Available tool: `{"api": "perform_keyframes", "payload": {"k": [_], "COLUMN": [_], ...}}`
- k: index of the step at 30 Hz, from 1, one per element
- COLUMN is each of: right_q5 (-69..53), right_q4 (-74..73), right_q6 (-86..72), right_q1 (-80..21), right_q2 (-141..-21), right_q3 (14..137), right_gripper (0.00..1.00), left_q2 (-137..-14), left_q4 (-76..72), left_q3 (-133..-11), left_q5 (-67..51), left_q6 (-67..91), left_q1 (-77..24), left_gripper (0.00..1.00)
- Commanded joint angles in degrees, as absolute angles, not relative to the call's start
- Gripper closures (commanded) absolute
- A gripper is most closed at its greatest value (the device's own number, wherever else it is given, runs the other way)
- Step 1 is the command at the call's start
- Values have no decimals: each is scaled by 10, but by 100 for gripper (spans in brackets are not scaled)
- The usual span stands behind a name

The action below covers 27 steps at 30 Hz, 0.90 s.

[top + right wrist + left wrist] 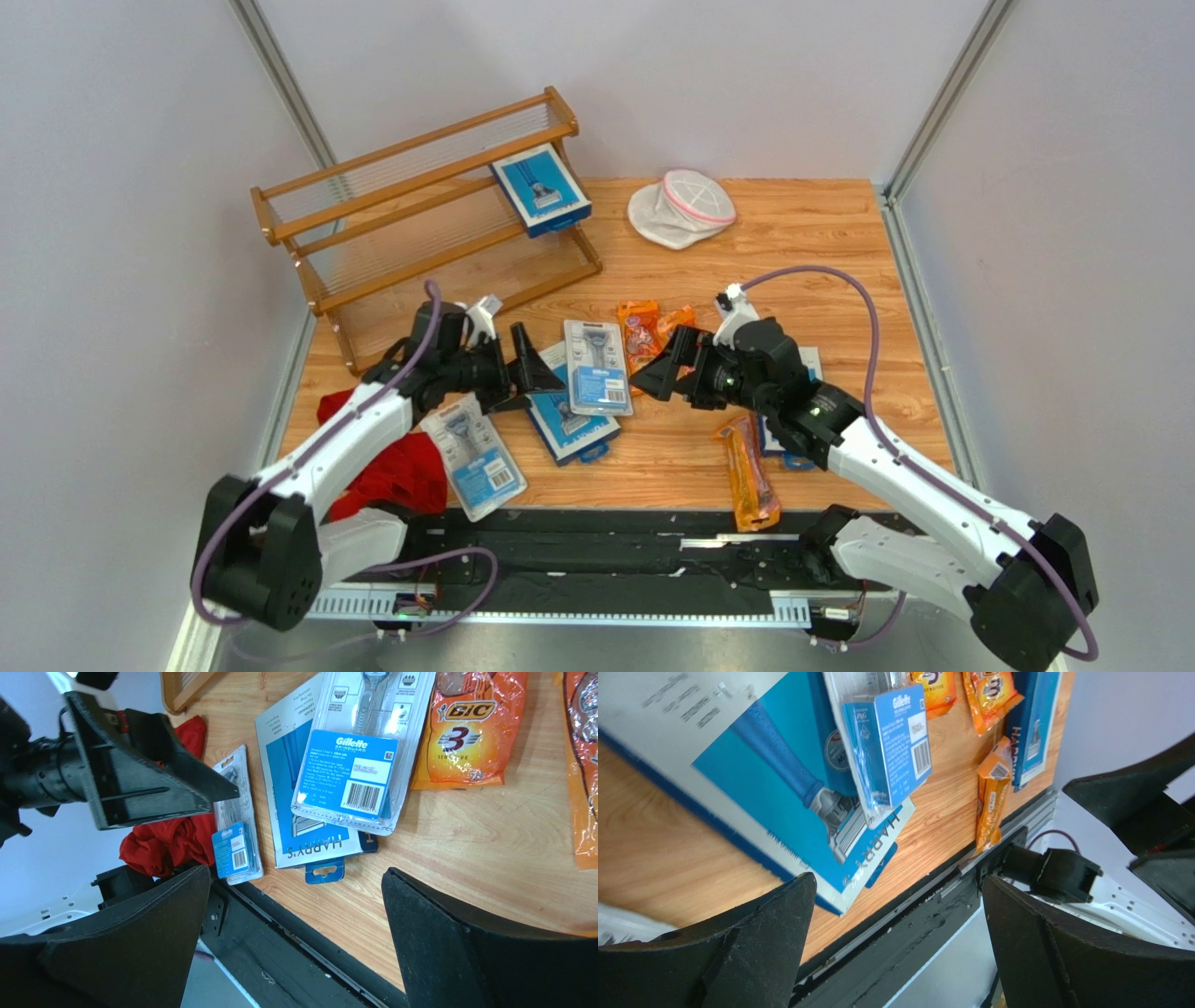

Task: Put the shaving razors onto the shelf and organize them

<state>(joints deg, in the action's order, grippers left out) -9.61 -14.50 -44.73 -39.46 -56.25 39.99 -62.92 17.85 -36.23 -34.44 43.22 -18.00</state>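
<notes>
Both wide open and empty, the left claw [526, 375] sits at nine o'clock, the right claw [661, 374] at three, of the blister pack [595, 367] lying twelve-to-six between them.

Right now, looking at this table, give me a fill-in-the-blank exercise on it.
1. The shelf holds ____ blue box.
2. The Gillette blister pack lies on a flat box marked ____.
3. The red cloth lies on the robot's ____ side.
4. The left gripper and right gripper are both ____.

Missing words: one; Harry's; left; open.
</notes>
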Motion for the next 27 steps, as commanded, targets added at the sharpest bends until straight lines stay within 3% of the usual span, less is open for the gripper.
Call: {"api": "perform_keyframes", "payload": {"k": [1, 9, 19, 27], "right_q5": [-60, -49, -55, -50], "right_q4": [-86, -80, -69, -64], "right_q6": [-446, -444, -463, -473], "right_q1": [-393, -385, -378, -379], "right_q2": [-520, -486, -461, -444], "right_q3": [364, 338, 309, 293], "right_gripper": [2, 1, 1, 1], "left_q2": [-714, -877, -976, -1042], "left_q4": [120, 102, 46, 133], "left_q3": [-412, -487, -593, -701], "left_q5": [-301, -273, -257, -235], "left_q6": [428, 423, 474, 476], "left_q1": [-217, -260, -352, -377], "left_gripper": [3, 4, 4, 4]}}
